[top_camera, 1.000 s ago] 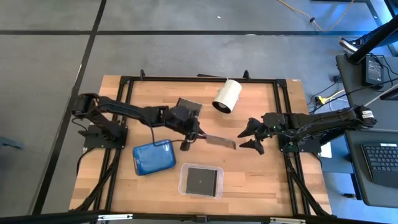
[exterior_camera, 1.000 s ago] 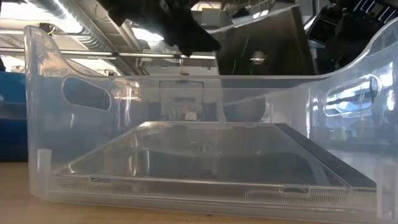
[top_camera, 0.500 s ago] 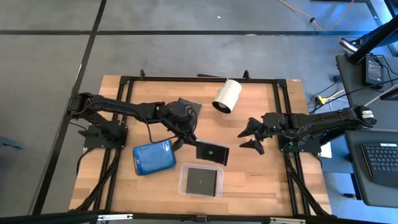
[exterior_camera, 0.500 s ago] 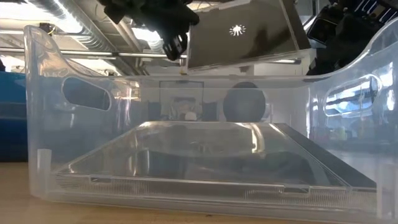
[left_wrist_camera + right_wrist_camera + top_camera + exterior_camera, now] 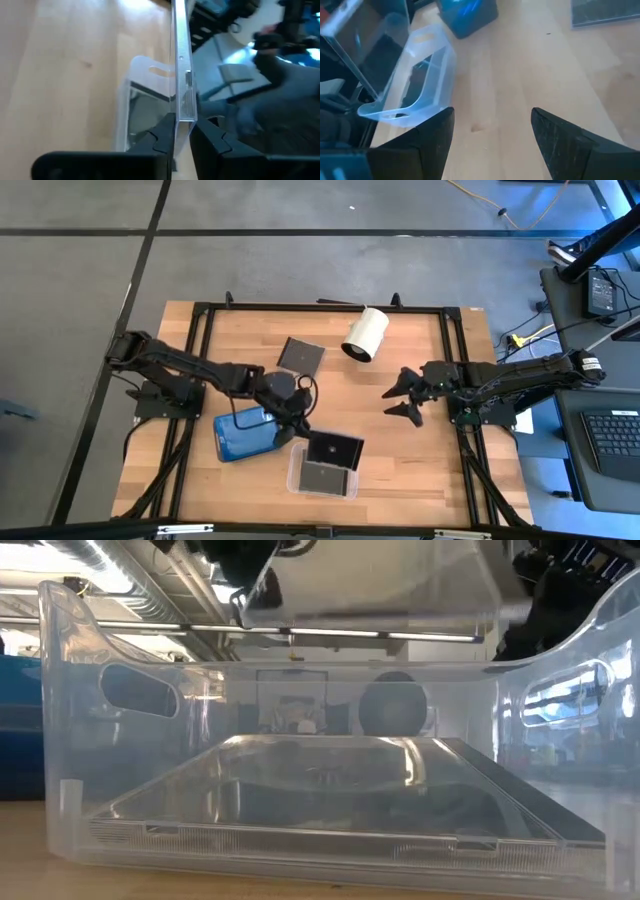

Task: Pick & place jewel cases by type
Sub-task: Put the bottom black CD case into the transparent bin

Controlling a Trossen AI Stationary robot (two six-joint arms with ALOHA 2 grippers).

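Dark fingers of the left end effector (image 5: pixel 181 131) clamp a grey jewel case (image 5: pixel 334 449) by its edge, above the clear tray (image 5: pixel 322 471), tilted. Lower it flat before releasing. Right end effector (image 5: pixel 401 395) waits, spread apart.

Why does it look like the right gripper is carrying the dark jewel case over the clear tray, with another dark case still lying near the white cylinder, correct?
Wrong arm. The high view shows the left gripper shut on the dark jewel case over the clear tray; the right gripper waits open and empty. The other dark case does lie near the white cylinder.
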